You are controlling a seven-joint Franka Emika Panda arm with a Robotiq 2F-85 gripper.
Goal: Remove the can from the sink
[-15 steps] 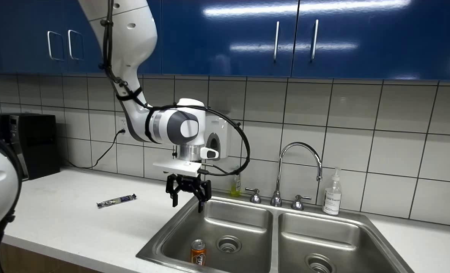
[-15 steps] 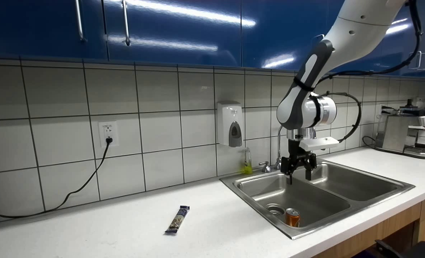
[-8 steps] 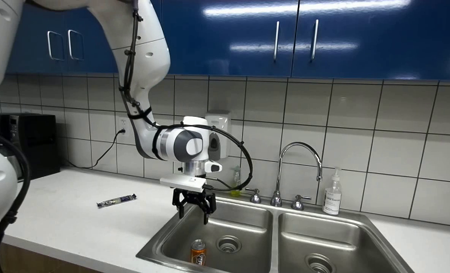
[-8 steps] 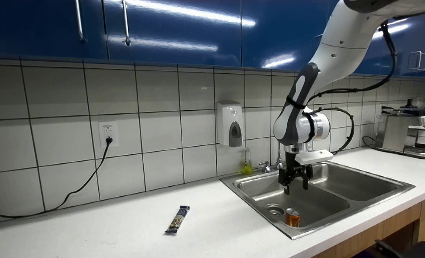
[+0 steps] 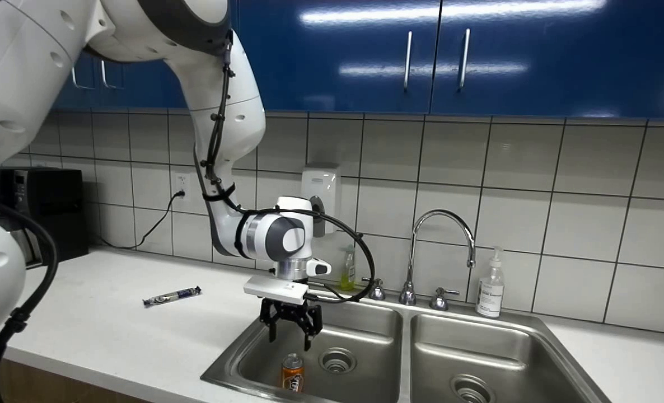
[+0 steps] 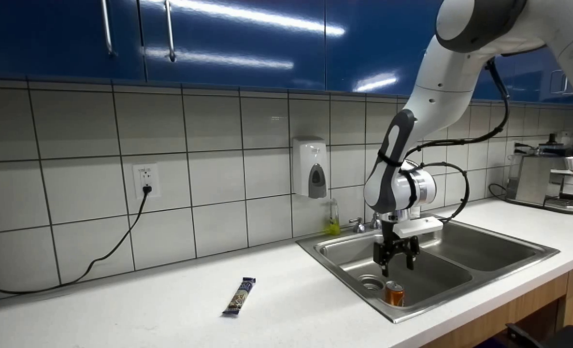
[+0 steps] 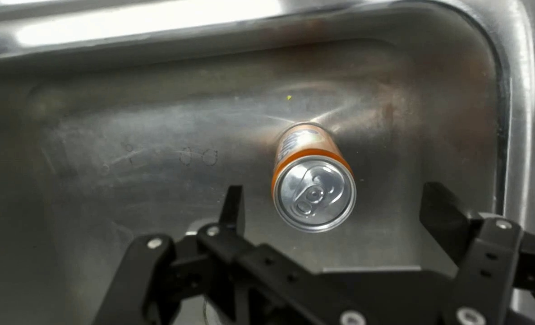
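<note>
The orange can (image 5: 293,373) with a silver top stands upright in a bowl of the stainless double sink (image 5: 405,358). It also shows in an exterior view (image 6: 394,294) and in the wrist view (image 7: 314,194), with its pull tab facing up. The sink's rim also shows in an exterior view (image 6: 347,285) and in the wrist view (image 7: 520,113). My gripper (image 5: 290,342) points down above the can, open and empty. It also shows in an exterior view (image 6: 398,270). In the wrist view my gripper (image 7: 337,205) has its fingers spread wide, with the can's top between them, nearer the left finger.
A chrome faucet (image 5: 414,257) with handles stands behind the sink. A white soap bottle (image 5: 490,290) and a green-yellow bottle (image 6: 334,220) stand at the back rim. A wrapped bar (image 6: 239,296) lies on the counter. A dispenser (image 6: 309,166) hangs on the wall.
My gripper has moved down toward the can and slightly toward the back of the sink, staying open. The can has not moved.
</note>
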